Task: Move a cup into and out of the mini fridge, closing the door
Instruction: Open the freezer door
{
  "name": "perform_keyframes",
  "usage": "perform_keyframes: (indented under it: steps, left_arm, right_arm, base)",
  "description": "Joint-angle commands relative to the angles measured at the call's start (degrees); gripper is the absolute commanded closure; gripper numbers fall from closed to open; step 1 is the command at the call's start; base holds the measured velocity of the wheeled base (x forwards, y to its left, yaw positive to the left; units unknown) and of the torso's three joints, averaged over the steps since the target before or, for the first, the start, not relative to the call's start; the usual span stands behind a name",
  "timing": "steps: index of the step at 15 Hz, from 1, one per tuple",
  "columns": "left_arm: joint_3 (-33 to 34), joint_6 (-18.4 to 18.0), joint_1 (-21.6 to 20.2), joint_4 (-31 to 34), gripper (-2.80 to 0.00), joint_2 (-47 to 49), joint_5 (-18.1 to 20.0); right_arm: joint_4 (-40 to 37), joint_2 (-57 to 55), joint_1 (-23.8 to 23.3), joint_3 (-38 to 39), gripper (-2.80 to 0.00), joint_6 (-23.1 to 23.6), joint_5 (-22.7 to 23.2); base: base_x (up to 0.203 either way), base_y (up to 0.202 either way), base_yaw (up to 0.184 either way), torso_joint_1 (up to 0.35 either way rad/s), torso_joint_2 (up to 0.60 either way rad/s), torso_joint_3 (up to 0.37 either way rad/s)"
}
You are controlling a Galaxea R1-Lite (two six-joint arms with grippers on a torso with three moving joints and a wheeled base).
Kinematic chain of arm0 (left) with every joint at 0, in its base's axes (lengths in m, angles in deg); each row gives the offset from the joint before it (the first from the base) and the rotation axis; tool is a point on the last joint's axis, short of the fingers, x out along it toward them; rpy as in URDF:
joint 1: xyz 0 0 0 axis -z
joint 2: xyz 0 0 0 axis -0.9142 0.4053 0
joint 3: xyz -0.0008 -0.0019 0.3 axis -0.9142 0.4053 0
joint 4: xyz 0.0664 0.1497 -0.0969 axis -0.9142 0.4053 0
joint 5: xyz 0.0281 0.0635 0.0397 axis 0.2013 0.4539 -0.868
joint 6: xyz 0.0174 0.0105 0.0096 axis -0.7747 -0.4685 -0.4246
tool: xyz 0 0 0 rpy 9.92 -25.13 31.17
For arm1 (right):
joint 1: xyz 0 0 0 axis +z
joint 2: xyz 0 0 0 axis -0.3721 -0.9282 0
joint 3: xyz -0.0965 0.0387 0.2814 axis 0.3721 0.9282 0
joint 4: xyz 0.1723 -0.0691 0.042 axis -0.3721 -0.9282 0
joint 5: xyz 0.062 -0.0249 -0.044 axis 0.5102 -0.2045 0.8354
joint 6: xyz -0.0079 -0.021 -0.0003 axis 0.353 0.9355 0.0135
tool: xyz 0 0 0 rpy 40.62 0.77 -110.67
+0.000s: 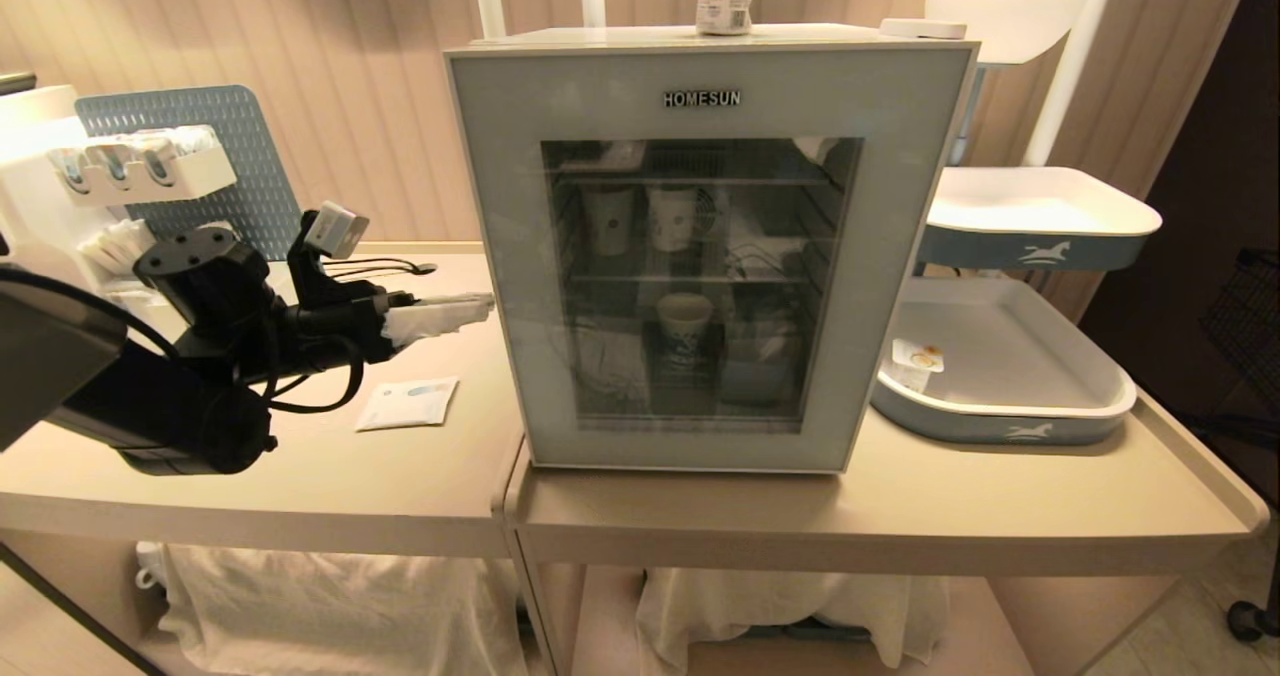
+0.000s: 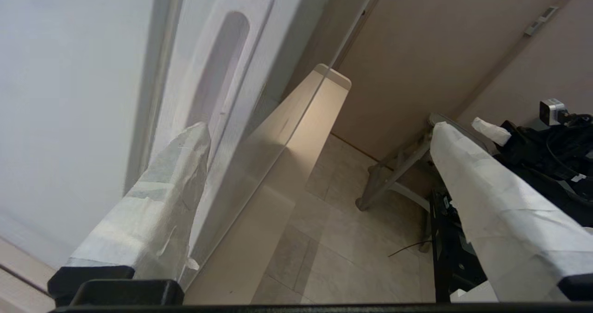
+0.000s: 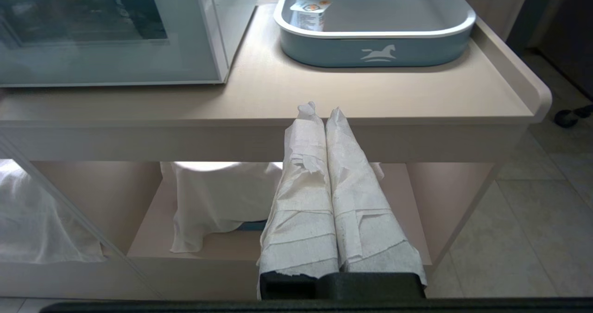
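Reaching level: left gripper, fridge-side

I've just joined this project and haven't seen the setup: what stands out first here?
The fridge sits mid-counter, its door shut, paper cups showing behind the glass. The left tool, open and paper-wrapped, reaches toward the fridge's left side, by a recessed handle. To the right, a tray holds a low tub; the right tool hangs shut below the counter edge.
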Motion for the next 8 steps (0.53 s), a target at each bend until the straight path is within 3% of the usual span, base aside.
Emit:
perform_keyframes:
  steps: [1, 8]
  left_arm:
    - [0.06, 0.26, 0.67, -0.51, -2.8, 0.14, 0.33]
    - [1.86, 0.11, 4.69, -1.13, -2.8, 1.89, -0.02]
  right_arm:
    - [-0.01, -0.06, 0.0, -0.04, 0.0, 0.03, 0.01]
    - [-0.01, -0.09, 0.0, -0.03, 0.0, 0.03, 0.01]
  base:
    - [0.0, 0.0, 0.0, 0.0, 0.0, 0.0]
    - [0.0, 0.0, 0.0, 0.0, 0.0, 0.0]
